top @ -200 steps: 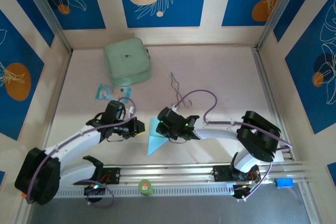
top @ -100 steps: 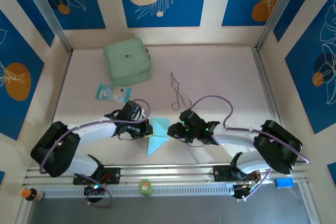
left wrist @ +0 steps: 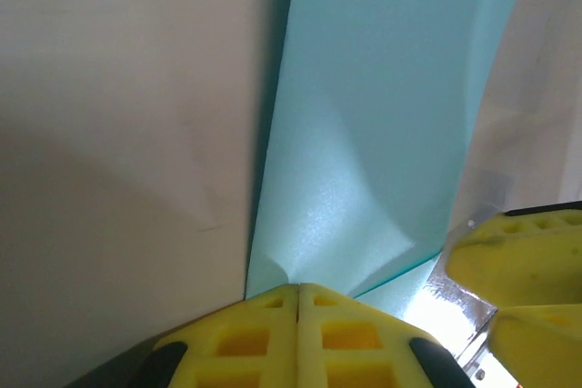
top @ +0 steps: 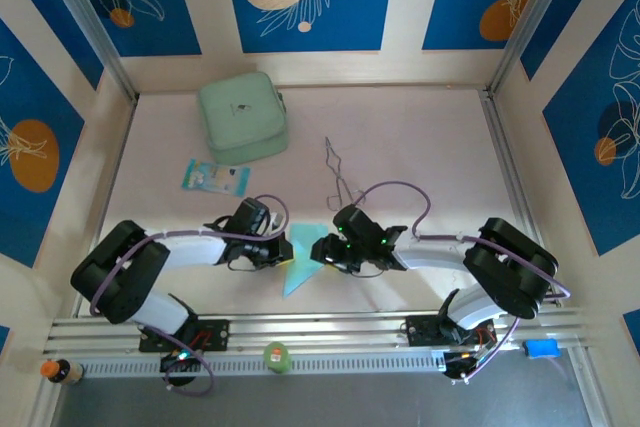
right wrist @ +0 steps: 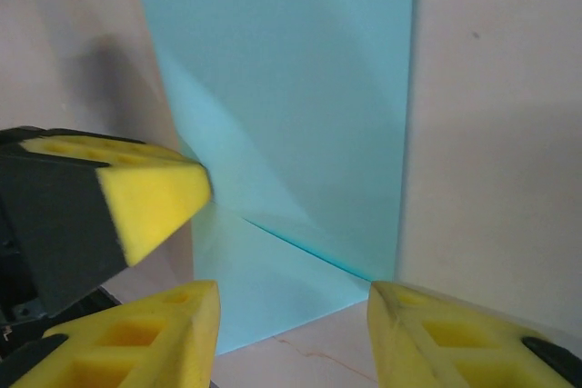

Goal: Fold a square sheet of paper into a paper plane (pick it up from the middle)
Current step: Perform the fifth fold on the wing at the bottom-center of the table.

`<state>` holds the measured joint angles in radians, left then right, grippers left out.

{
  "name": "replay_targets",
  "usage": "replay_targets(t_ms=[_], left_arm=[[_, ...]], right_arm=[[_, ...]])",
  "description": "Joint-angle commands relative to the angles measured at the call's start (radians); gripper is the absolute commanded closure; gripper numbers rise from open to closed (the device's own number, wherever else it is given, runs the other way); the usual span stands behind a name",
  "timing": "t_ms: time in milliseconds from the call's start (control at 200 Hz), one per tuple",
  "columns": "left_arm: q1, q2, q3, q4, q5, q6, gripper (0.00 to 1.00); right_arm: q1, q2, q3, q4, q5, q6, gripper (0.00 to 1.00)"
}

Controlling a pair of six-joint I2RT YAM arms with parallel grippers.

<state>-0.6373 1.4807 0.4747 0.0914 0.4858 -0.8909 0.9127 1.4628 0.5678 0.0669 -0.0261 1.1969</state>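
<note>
One change: right claw (right wrist: pixel 291 320) just released the thin cyan paper sheet (top: pixel 298 272), jaws now half open astride its diagonal crease. Left claw (left wrist: pixel 298 295) stays pinched shut on the sheet's edge, mid-front of the pale table (top: pixel 420 137). Probably a regrip before the next fold.

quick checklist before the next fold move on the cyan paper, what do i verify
1. Left gripper shut on the paper at its edge: ok.
2. Right gripper open, facing the paper's end: ok.
3. Diagonal crease visible in the paper: ok.
4. Folded layers lined up edge to edge: cannot tell.
5. Metal tongs lying apart from the paper: ok.
</note>
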Motion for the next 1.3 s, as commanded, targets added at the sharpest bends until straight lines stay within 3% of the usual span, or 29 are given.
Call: replay_targets(t_ms=[0,155,390,525,710,1005,1150,1295], left_arm=[[-0.002,0.054,-0.059,-0.039,-0.068,-0.017,0.99],[-0.002,0.066,-0.052,-0.024,-0.064,-0.021,1.00],[-0.002,0.073,-0.071,0.020,-0.051,-0.030,0.99],[-0.002,0.078,-0.070,0.020,-0.051,-0.022,0.99],[-0.002,0.093,-0.064,0.041,-0.038,-0.029,1.00],[-0.002,0.096,-0.030,0.003,-0.050,-0.023,0.99],[-0.002,0.079,-0.029,-0.011,-0.062,-0.027,0.99],[-0.002,0.063,-0.022,-0.020,-0.060,-0.029,1.00]], right_arm=[[0.010,-0.017,0.007,-0.064,0.020,0.035,0.53],[-0.003,-0.004,0.007,-0.046,-0.004,0.041,0.52],[-0.035,0.022,-0.036,0.175,-0.041,0.063,0.56],[-0.046,-0.016,-0.028,0.132,-0.001,0.011,0.55],[-0.100,-0.025,-0.091,0.254,-0.091,-0.017,0.52],[-0.112,-0.019,-0.099,0.221,-0.082,0.051,0.52],[-0.083,-0.078,-0.094,0.076,-0.011,0.090,0.51],[-0.068,-0.088,-0.100,0.042,0.013,0.102,0.50]])
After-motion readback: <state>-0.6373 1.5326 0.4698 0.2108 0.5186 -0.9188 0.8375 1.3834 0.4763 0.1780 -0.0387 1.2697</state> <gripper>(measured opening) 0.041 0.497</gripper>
